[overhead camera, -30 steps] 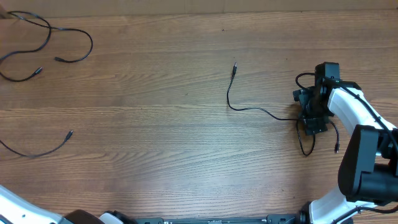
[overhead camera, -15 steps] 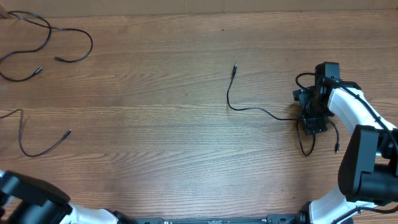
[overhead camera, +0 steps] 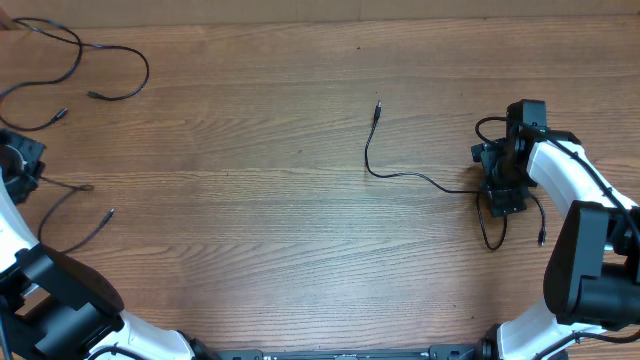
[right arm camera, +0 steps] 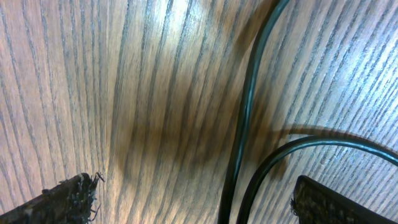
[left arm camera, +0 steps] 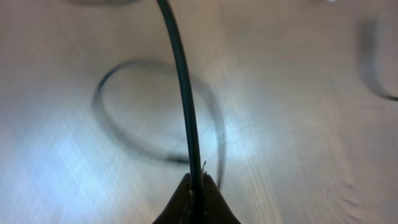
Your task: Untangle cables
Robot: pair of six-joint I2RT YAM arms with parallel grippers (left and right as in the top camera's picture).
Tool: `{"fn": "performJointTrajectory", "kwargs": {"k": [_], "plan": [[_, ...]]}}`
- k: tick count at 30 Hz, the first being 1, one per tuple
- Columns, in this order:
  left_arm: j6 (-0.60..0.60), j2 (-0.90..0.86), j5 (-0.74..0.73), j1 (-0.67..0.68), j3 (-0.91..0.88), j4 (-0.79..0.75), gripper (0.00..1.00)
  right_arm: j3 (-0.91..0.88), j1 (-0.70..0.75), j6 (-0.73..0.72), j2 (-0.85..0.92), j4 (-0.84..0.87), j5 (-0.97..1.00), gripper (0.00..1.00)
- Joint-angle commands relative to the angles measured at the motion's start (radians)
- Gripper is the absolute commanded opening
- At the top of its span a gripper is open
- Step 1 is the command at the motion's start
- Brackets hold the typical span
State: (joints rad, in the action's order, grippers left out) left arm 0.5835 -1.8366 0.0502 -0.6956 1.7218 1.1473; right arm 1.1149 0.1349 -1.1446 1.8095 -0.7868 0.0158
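There are three thin black cables on the brown wood tabletop [overhead camera: 250, 250], and they lie well apart from each other.

The top cable [overhead camera: 147, 70] sits in the far left corner in loose loops. No tool touches it.

The left cable [overhead camera: 108, 213] is by the left edge. The left tool [overhead camera: 20, 165] is there too. In the left wrist view its tips are pressed together, and they pinch this cable [left arm camera: 183, 93]. The cable goes up and away from the tips. More of it makes a blurry loop on the wood below.

The middle cable [overhead camera: 400, 177] starts with a small plug near the middle of the tabletop. It bends down and then runs right to the right tool [overhead camera: 503, 195]. A small loop and the other plug lie just past the tool.

The right tool [right arm camera: 199, 199] is spread wide, low over the wood. The cable [right arm camera: 245, 112] runs between its two tips, which are not gripping it.
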Motion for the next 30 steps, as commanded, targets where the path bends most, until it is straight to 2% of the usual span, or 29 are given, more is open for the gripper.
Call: {"fn": "performJointTrajectory", "kwargs": {"k": [1, 3, 5, 7, 12, 15, 16, 18, 19, 24, 30], "plan": [[0.283, -0.007, 0.148, -0.003, 0.013, 0.082, 0.05, -0.003, -0.002, 0.002, 0.0, 0.0, 0.017, 1.0], [0.356, -0.007, 0.147, -0.004, 0.006, 0.118, 0.04, -0.003, -0.002, 0.002, 0.0, 0.0, 0.017, 1.0], [0.368, -0.007, 0.14, -0.003, -0.005, 0.124, 0.05, -0.003, -0.002, 0.002, 0.0, 0.0, 0.017, 1.0], [0.368, -0.007, 0.14, -0.003, -0.019, 0.124, 0.1, -0.003, -0.002, 0.002, 0.0, 0.0, 0.017, 1.0], [0.367, -0.007, 0.141, -0.003, -0.067, 0.129, 0.45, -0.003, -0.002, 0.002, 0.0, 0.0, 0.017, 1.0], [0.366, -0.007, 0.14, -0.003, -0.072, 0.143, 0.57, -0.003, -0.002, 0.002, 0.0, 0.0, 0.017, 1.0], [0.366, -0.007, 0.14, -0.003, -0.072, 0.146, 0.64, -0.003, -0.002, 0.002, 0.0, 0.0, 0.017, 1.0], [0.365, -0.007, 0.128, -0.003, -0.072, 0.154, 0.9, -0.003, -0.002, 0.002, 0.0, 0.0, 0.017, 1.0], [0.36, -0.007, 0.113, -0.003, -0.072, 0.155, 1.0, -0.003, -0.002, 0.002, 0.0, 0.0, 0.017, 1.0], [0.271, -0.007, -0.037, 0.002, -0.072, 0.14, 0.99, -0.003, -0.002, 0.002, 0.0, 0.0, 0.017, 1.0], [0.075, -0.007, -0.204, 0.072, -0.072, 0.052, 1.0, -0.003, -0.002, 0.002, 0.0, 0.0, 0.017, 1.0]]}}
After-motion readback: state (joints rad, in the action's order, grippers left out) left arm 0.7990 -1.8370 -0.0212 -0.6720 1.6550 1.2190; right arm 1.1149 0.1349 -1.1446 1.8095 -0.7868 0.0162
